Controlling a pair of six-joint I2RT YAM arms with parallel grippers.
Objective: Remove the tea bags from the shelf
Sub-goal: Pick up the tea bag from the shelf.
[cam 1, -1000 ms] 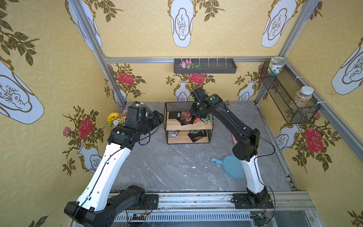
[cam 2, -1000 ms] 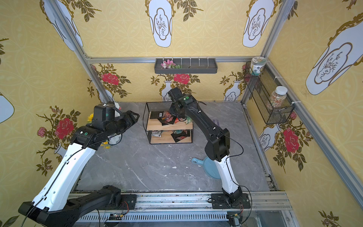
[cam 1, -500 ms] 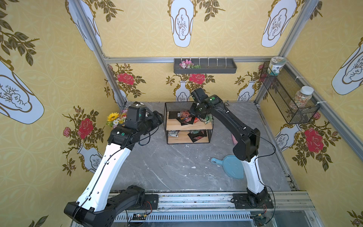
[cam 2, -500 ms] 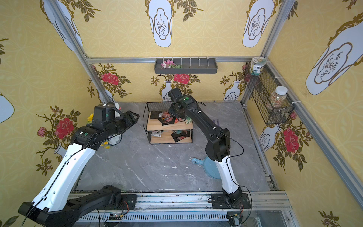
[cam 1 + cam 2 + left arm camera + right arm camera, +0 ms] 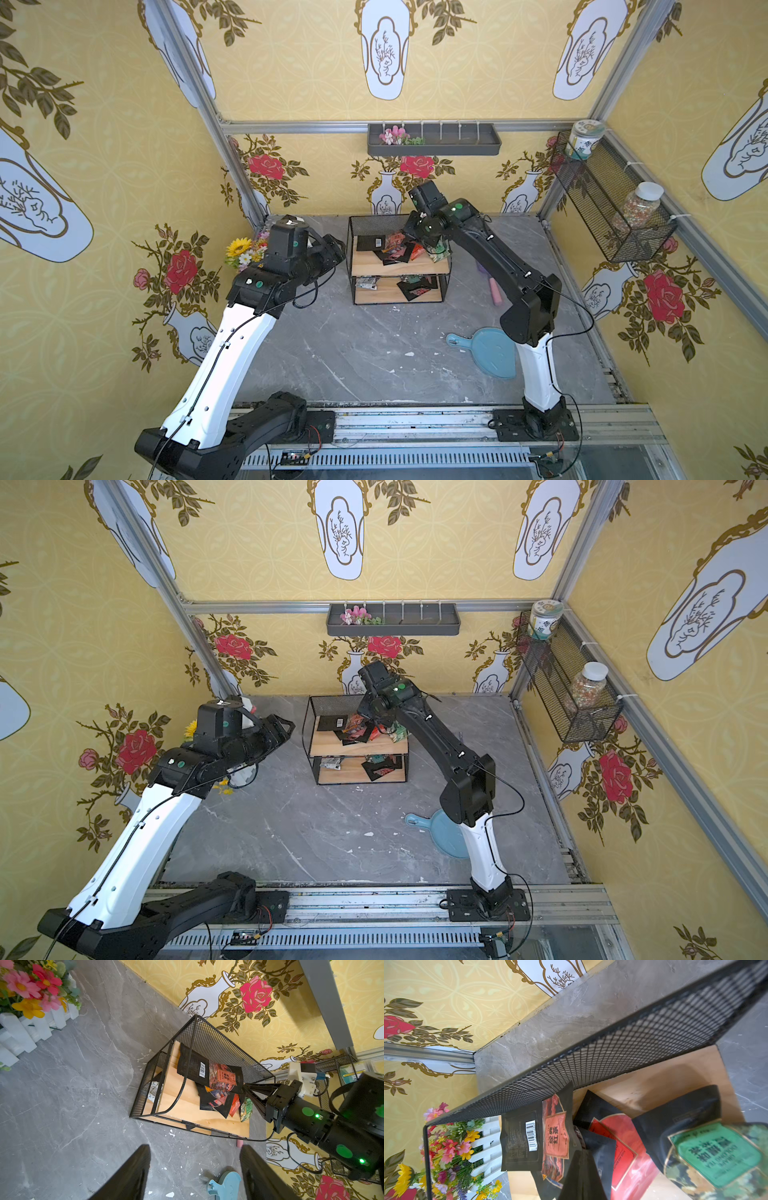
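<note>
Left of the shelf, our left gripper hangs over the bare table with its fingers well apart, holding nothing and facing the shelf's open front. On the shelf's upper board the tea bags lie in a loose overlapping heap, with a barcode sachet against the mesh back. A few others sit on the lower board. None is off the shelf yet. At the shelf's right end our right gripper reaches in over the upper board, its jaws together at the corner of the red-print sachet. We cannot tell whether that corner is truly pinched.

To do this pick well, we judge we should lift slowly and straight up, clear of the mesh back, and check that only one sachet comes and that the overlapping neighbours do not slide off the shelf's front edge. If it slips, we reopen and bite deeper.

Against a second ago, the right jaws have closed their last small gap. The left arm sits almost where it was, the right arm has shifted a little to the right, and the heap looks undisturbed.
</note>
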